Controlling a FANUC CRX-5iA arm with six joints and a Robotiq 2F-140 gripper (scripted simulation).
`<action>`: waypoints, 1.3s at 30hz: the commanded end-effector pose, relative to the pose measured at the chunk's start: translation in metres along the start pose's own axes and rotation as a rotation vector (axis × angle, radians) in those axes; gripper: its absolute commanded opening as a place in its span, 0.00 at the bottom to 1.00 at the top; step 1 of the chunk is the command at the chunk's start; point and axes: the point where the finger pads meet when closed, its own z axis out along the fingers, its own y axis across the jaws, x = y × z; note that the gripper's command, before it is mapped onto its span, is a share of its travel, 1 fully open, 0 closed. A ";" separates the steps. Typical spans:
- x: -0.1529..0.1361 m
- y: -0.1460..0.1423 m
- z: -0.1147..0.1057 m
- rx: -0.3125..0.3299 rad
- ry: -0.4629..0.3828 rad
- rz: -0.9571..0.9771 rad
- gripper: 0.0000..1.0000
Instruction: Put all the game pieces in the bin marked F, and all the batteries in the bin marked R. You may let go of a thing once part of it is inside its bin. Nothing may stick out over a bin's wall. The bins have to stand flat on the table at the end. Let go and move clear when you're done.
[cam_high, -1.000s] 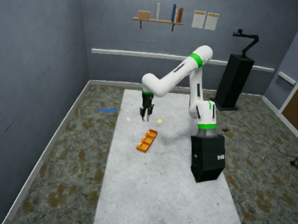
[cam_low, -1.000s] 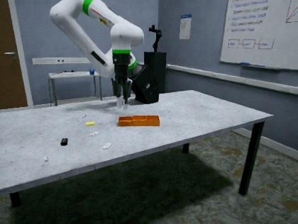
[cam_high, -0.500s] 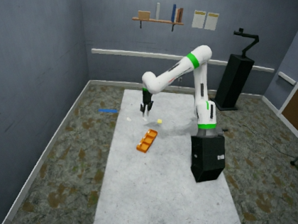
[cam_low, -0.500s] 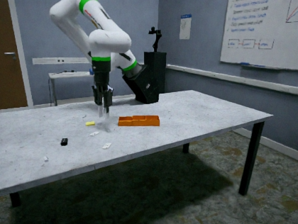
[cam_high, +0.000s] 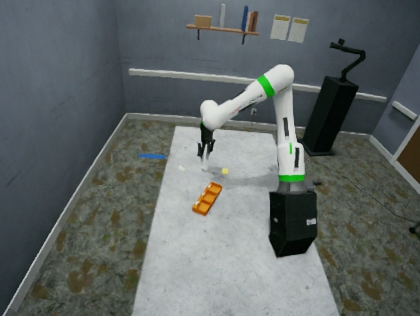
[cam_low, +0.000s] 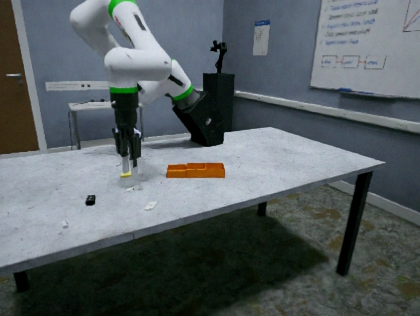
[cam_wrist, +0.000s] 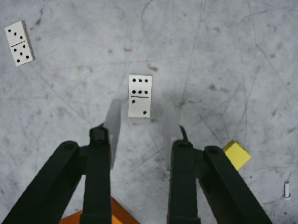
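My gripper hangs low over the table with its fingers partly apart and nothing between them. A white domino lies flat just ahead of the fingertips. A second domino lies farther off. A yellow game piece lies beside the right finger. A black battery lies beyond the dominoes. The orange three-part bin tray stands flat behind the gripper; its letters are too small to read.
A small white piece lies near the table's front left edge, and another small white piece lies left of the gripper. The arm's black base stands at the table's right side.
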 end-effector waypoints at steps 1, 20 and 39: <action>-0.001 -0.001 0.000 0.000 0.000 0.000 0.32; -0.005 -0.002 0.000 0.000 0.000 0.000 0.32; -0.005 -0.003 0.000 0.000 0.000 0.000 0.32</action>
